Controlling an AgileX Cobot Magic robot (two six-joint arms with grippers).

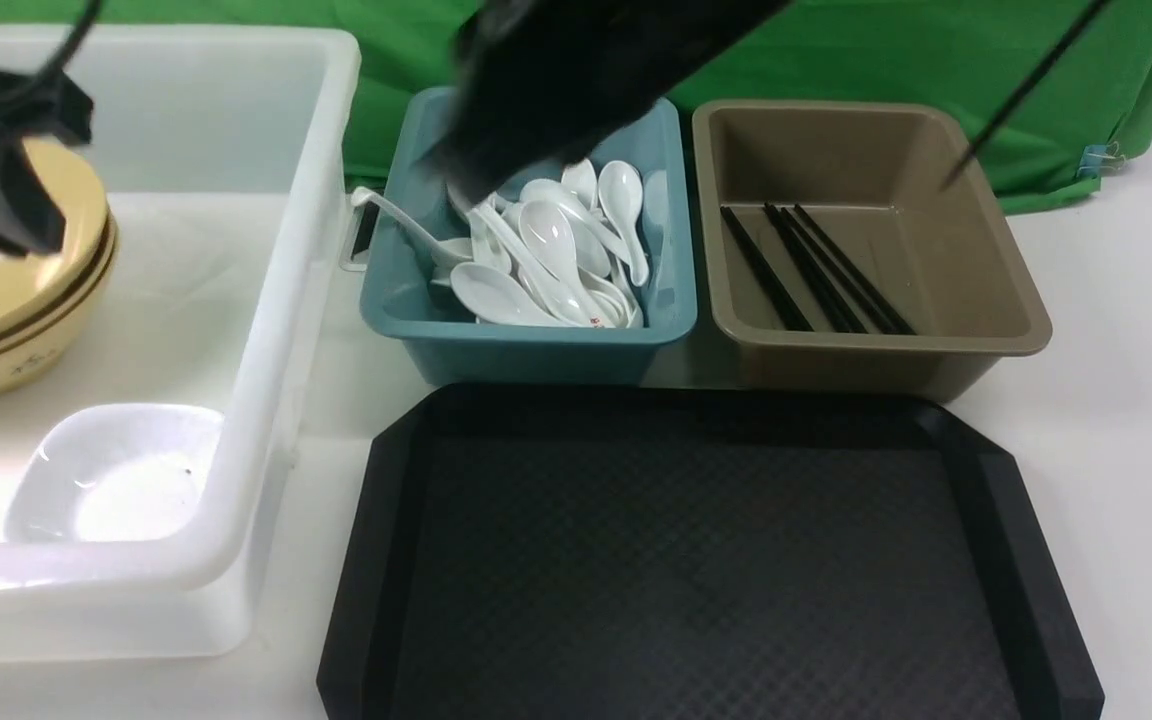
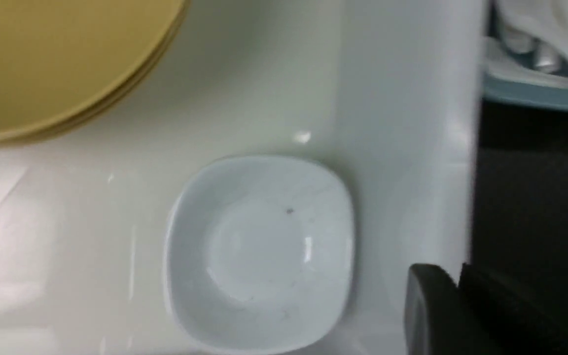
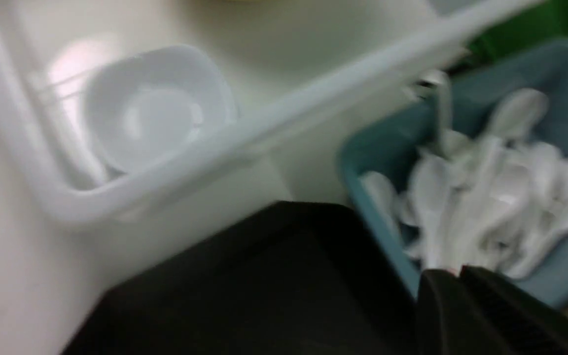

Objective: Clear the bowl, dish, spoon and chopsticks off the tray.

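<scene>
The tray (image 1: pixel 696 560) lies in the lower middle of the front view, on the white bench (image 1: pixel 1136 420), and its textured floor carries nothing. At the left of the frame stands a big white tub (image 1: pixel 281 300). Inside it, at the far left, is the yellow bowl (image 1: pixel 6 290); two rims show one above the other there, so it seems to sit stacked in another bowl of the same kind. The white square dish (image 1: pixel 116 480) rests on the floor of the same tub, in the lower left of the frame, apart from the bowl.

Behind the tray, in the upper middle, is a teal tub (image 1: pixel 526 350) with a pile of white spoons (image 1: pixel 556 250). One handle sticks out over its left edge. Which one of them is the spoon of the task, I cannot tell. To the right, just beside it, a brown tub (image 1: pixel 996 290) holds the black chopsticks (image 1: pixel 816 270), which lie on its floor in the left half.

The left claw (image 2: pixel 454 281) hangs over the white tub, near its wall and beside the dish. Its two fingers are almost together and they hold nothing. The right claw (image 3: pixel 459 278) is above the near edge of the teal tub, close to the spoons. Its fingers are together, and I see nothing gripped between them. Both arms look blurred in the front view, in front of a green cloth (image 1: pixel 836 60).
</scene>
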